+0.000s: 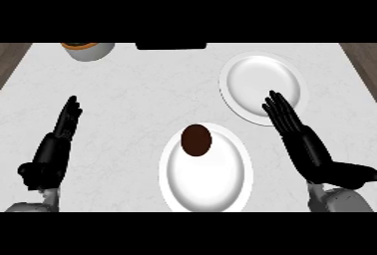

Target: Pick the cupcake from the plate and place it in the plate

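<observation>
A dark brown cupcake [196, 140] sits at the far end of a white plate [210, 182] near the counter's front middle. A second white plate [254, 74], bare, lies further back to the right. My right hand [305, 144] is open with straight fingers pointing away, to the right of the cupcake's plate; its fingertips overlap the near rim of the far plate. My left hand [55, 142] is open and rests at the left, well apart from both plates.
A pale cup or bowl with an orange-brown top [87, 50] stands at the back left edge. A dark flat object [171, 46] lies at the back middle. Wooden surfaces border the white counter [140, 94] on both sides.
</observation>
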### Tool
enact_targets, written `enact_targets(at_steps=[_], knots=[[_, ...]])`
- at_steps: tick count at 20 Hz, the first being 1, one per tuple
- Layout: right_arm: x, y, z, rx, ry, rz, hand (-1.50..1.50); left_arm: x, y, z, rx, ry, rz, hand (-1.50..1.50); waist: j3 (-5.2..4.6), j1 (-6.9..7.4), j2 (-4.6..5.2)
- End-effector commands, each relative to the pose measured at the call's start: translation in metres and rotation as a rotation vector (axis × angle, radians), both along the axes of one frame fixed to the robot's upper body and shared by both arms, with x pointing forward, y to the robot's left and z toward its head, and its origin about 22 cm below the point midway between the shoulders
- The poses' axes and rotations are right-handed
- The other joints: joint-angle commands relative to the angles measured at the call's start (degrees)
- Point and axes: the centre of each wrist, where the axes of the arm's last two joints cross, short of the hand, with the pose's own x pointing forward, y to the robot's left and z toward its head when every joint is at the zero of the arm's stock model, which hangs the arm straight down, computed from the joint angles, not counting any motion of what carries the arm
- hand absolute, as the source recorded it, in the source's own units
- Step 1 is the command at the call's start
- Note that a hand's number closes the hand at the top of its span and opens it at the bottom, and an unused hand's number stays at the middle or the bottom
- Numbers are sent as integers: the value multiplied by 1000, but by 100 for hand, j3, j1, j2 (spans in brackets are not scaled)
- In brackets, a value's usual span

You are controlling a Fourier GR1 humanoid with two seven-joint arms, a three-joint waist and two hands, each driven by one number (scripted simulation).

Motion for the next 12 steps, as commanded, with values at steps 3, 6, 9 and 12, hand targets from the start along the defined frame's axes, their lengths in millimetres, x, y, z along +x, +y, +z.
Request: enact_targets(at_steps=[3, 6, 9, 12], knots=[[35, 29, 20, -31, -90, 180, 150, 21, 17, 1, -49, 90, 11, 0, -66, 139, 179], [73, 41, 48, -66, -144, 330, 150, 29, 8, 16, -87, 168, -11, 0, -54, 350, 234], [64, 6, 29, -300, -329, -126, -150, 18, -11, -8, -143, 236, -18, 0, -52, 116, 209], [63, 17, -30, -101, -289, -30, -150, 31, 8, -3, -150, 253, -30, 0, -52, 192, 221]])
